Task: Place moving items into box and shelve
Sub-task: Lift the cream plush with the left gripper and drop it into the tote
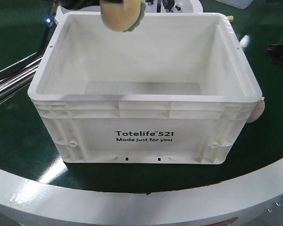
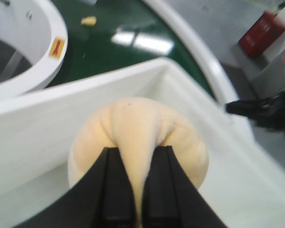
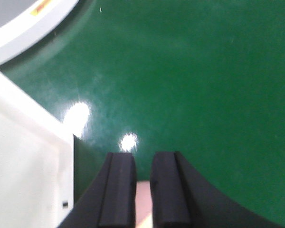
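White box (image 1: 188, 136) (printed "Totelife 521") stands on the green bench (image 1: 19, 136). A pinkish moving item (image 1: 257, 110) lies just beside its right front corner. Right hand (image 3: 142, 156): fingers close together with something pink, apparently, in the gap; whether it grips cannot be told. Above the far-left rim, the left hand (image 2: 136, 151) pinches a beige moving item (image 2: 133, 123).

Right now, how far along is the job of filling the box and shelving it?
Done: nothing yet; the box looks empty. In hand: the left fingers pinch a beige lump over it. Left: drop it in, add the pinkish lump beside the box, then shelve the box.
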Robot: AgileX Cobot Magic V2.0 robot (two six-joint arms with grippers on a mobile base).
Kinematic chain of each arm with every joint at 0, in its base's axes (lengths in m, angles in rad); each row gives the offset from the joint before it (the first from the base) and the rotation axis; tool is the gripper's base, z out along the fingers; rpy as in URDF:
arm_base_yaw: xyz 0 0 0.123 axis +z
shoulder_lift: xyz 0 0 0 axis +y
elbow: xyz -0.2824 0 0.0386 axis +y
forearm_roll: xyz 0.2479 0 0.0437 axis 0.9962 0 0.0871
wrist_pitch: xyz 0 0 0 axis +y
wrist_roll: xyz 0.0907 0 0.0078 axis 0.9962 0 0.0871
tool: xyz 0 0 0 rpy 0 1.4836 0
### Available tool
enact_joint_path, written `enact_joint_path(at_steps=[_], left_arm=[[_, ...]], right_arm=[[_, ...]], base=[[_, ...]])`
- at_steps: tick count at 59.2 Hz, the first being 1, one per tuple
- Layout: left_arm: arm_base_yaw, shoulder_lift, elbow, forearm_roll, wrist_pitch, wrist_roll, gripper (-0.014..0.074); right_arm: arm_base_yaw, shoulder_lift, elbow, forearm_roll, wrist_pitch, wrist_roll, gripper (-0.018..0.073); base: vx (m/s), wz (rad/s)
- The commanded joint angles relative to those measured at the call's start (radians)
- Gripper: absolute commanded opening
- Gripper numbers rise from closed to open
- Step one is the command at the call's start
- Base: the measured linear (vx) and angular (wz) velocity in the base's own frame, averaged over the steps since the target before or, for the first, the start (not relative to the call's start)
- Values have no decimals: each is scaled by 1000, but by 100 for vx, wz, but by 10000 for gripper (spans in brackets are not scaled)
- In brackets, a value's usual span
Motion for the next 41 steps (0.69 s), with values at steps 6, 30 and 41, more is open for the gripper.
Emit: enact_joint_path(at_steps=[6, 30, 41], left_arm=[[-33, 13, -26, -30, -54, 1, 190], [-56, 22, -26, -36, -34, 0, 620], [-56, 1, -30, -37, 4, 0, 600]], right_arm=[[-6, -31, -34, 7, 16, -23, 261], [-6, 122, -34, 185, 102, -146, 368], [-6, 168, -34, 271, 109, -198, 376]], base=[[0, 0], [0, 0], [0, 0]])
